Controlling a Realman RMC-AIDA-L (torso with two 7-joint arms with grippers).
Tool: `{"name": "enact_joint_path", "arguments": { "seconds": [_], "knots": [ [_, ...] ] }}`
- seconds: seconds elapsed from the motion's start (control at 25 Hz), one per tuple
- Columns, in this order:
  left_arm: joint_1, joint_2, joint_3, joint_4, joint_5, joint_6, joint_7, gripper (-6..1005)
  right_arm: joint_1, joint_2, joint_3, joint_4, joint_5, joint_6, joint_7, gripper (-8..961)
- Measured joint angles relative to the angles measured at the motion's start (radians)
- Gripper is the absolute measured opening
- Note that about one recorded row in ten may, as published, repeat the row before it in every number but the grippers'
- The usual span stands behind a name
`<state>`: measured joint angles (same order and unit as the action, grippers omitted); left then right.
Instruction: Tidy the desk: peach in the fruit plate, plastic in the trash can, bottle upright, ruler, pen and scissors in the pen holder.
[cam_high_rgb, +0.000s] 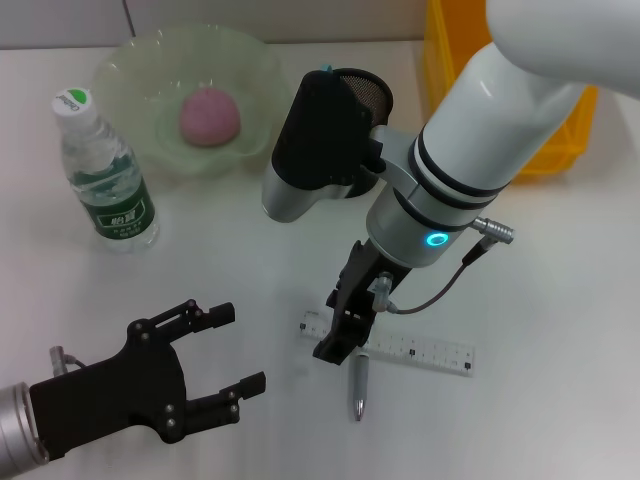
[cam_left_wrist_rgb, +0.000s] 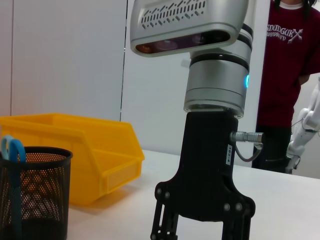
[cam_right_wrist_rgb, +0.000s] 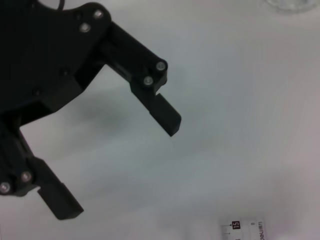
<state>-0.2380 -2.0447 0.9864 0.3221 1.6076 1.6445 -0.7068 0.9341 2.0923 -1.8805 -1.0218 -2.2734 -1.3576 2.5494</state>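
Worktop: white worktop (cam_high_rgb: 560, 300), carrying everything in the head view.
Ruler: clear ruler (cam_high_rgb: 425, 352) flat near the front edge, right of middle, lying roughly parallel to that edge; its printed end also shows in the right wrist view.
Pen: silver pen (cam_high_rgb: 359, 388) just in front of the ruler, its upper end at the ruler's edge, tip toward the front edge.
Right hand: right hand (cam_high_rgb: 342, 325) lowered over the ruler's left part and the pen's top; whether its fingers are spread or closed on anything cannot be told.
Left hand: left hand (cam_high_rgb: 218, 352) near the front left corner, fingers (cam_right_wrist_rgb: 160, 110) wide apart with nothing between them, well apart from the ruler.
Peach: pink peach (cam_high_rgb: 209, 116) already lying in the pale green fruit plate (cam_high_rgb: 130, 70) at the back edge, left of middle.
Bottle: plastic water bottle (cam_high_rgb: 103, 172) with a green label, standing upright by the left edge, just in front of the plate.
Pen holder: black mesh pen holder (cam_high_rgb: 362, 92) behind the right arm, near the back edge.
Scissors: blue-handled scissors (cam_left_wrist_rgb: 12, 150) standing inside the holder, handles above the rim.
Bin: yellow bin (cam_high_rgb: 445, 60) at the back right corner, beside the holder.
Background: person in a dark red shirt (cam_left_wrist_rgb: 290, 70) beyond the far side, seen in the left wrist view.
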Motion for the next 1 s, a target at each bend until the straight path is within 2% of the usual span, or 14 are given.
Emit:
{"name": "enact_joint_path", "arguments": {
  "seconds": [0.36,0.64,1.0],
  "knots": [
    [-0.001,0.000,0.000,0.000,0.000,0.003,0.000,802,0.000,0.000,-0.008,0.012,0.000,0.014,-0.035,629],
    [-0.002,-0.002,0.000,0.000,0.000,0.003,0.000,802,0.010,0.000,-0.074,0.046,0.001,0.068,-0.028,627],
    [-0.004,-0.002,0.000,0.000,0.000,0.003,0.000,802,0.015,0.000,-0.084,0.070,0.001,0.104,-0.019,625]
  ]
}}
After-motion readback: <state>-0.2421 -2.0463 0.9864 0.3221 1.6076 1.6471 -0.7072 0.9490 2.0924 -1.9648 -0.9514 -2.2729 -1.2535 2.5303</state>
